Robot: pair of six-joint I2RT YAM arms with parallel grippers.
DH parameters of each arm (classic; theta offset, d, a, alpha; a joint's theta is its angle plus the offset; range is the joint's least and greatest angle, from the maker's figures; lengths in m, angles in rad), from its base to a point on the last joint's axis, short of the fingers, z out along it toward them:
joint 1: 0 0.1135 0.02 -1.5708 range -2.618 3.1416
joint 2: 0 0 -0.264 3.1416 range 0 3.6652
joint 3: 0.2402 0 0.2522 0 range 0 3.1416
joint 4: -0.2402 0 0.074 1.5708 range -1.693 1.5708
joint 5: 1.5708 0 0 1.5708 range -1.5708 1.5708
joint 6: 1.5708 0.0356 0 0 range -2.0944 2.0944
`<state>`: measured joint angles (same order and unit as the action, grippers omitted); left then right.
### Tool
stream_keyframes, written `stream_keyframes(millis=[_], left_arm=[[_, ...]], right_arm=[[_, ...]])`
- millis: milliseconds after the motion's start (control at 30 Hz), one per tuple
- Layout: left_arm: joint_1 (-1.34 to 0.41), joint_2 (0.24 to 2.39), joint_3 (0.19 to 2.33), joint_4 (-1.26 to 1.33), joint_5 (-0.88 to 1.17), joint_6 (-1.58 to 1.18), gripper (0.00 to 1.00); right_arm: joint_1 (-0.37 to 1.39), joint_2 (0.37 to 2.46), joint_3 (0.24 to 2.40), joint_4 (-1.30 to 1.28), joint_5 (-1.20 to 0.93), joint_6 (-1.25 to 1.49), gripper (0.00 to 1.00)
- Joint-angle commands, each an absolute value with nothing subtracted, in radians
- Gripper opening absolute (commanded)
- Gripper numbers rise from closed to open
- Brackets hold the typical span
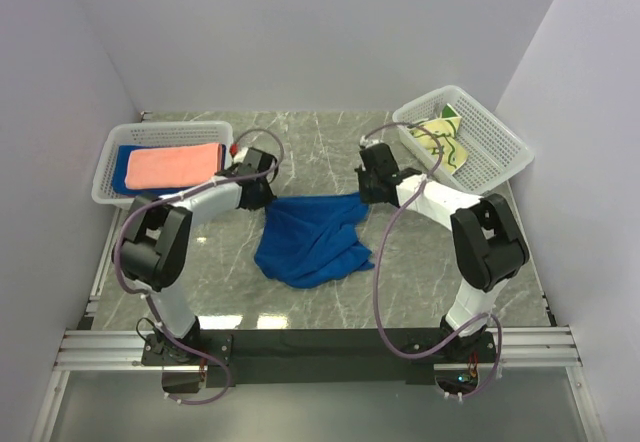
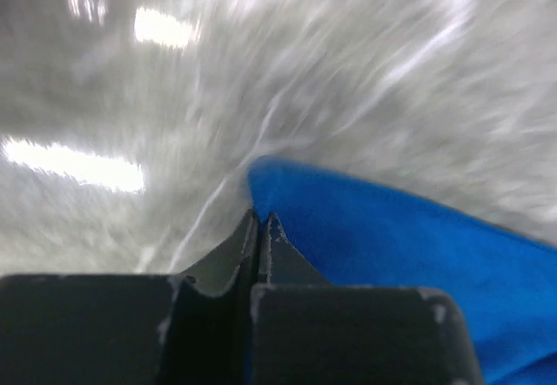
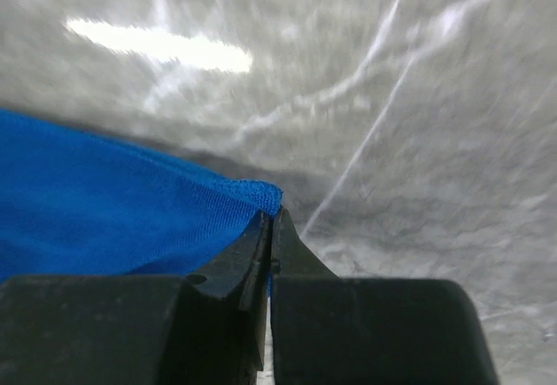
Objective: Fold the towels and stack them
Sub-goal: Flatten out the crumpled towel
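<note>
The left gripper (image 2: 261, 221) was clamped shut on the far-left corner of the blue towel (image 1: 312, 242); the right gripper (image 3: 271, 218), jaws closed, pinched its far-right corner; the towel lay rumpled mid-table (image 1: 330, 142), its far edge stretched between them.

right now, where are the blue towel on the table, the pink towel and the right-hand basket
blue towel (image 1: 312, 242): top view, middle of the crumpled cloth
pink towel (image 1: 175, 166): top view, centre of its folded top face
right-hand basket (image 1: 495, 122): top view, its far right wall
</note>
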<state>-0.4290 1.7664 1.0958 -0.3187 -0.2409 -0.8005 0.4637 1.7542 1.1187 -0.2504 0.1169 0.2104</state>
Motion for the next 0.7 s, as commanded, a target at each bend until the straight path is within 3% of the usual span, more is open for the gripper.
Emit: stream_keyframes(millis=[0,233,433,667], left_arm=[[-0.416,1.637,1.202,-0.239,-0.304,-0.643,0.01],[-0.413,1.506,1.392,-0.094,-0.284,-0.301,0.01],[-0.413,1.411,1.558,-0.008,-0.255,-0.173,0.01],[-0.413,1.252,1.637,0.029,-0.086,-0.074,0.01]], right_arm=[[0.443,1.658,1.25,-0.262,0.166,0.178,0.0],[0.391,1.606,1.624,-0.353,0.149,0.111,0.0],[0.353,1.582,1.897,-0.403,0.17,0.037,0.0],[0.35,1.433,1.933,-0.338,0.117,-0.089,0.0]])
